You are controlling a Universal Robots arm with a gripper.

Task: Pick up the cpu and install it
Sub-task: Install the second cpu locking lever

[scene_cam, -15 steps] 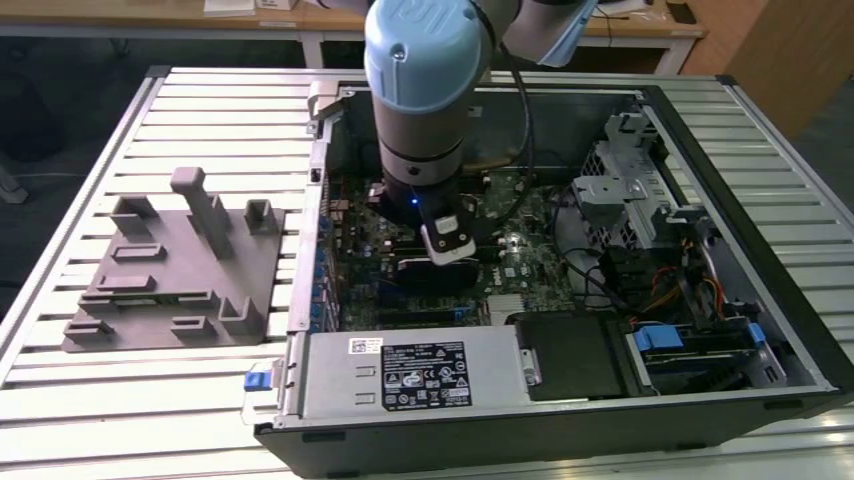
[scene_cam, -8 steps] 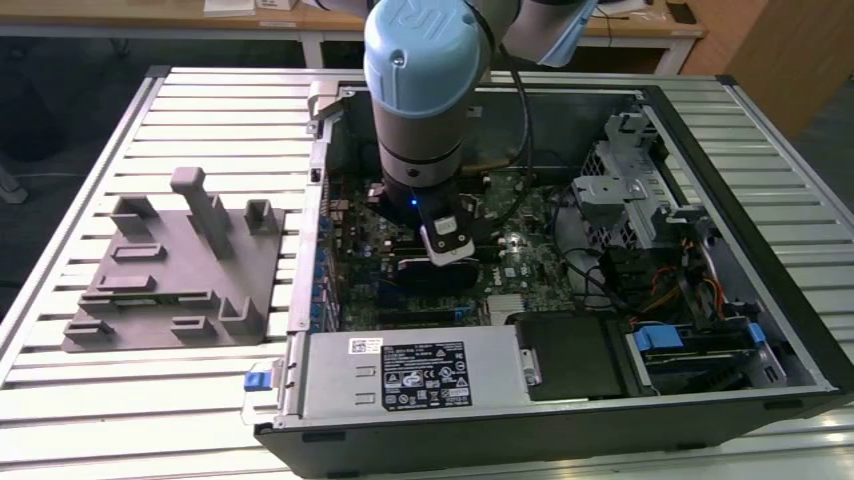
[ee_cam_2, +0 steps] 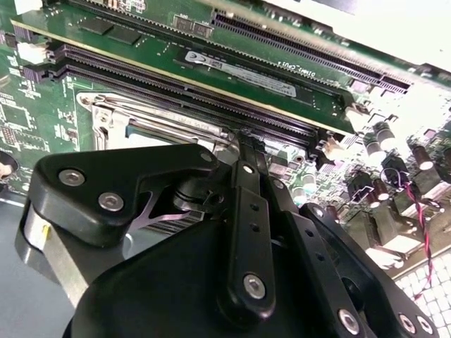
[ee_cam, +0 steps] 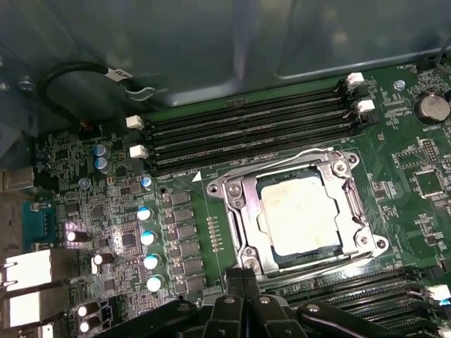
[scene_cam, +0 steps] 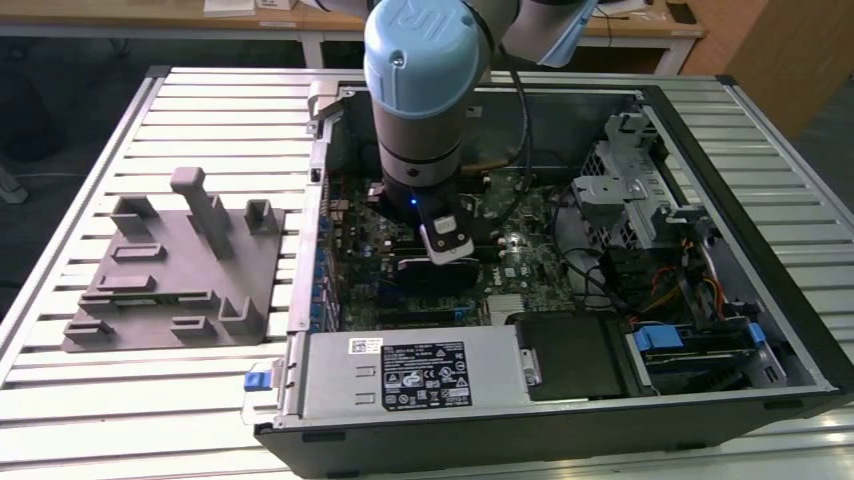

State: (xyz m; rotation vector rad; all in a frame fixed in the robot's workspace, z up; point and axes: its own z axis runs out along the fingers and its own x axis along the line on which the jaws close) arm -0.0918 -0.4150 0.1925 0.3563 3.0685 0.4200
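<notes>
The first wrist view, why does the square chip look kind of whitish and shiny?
In the first wrist view, light bounces off the cpu's metal top, giving a pale glare. In the second wrist view, a bright washed-out patch sits beyond the gripper. The exterior view is evenly lit, darker inside the computer case.

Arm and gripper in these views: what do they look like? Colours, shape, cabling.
The arm is a thick grey cylinder with a pale blue rounded joint cap, a black cable running beside it, and a white boxy attachment at the wrist beneath a small blue light. In both wrist views the gripper is matte black linkage bars fastened with silver screws.
</notes>
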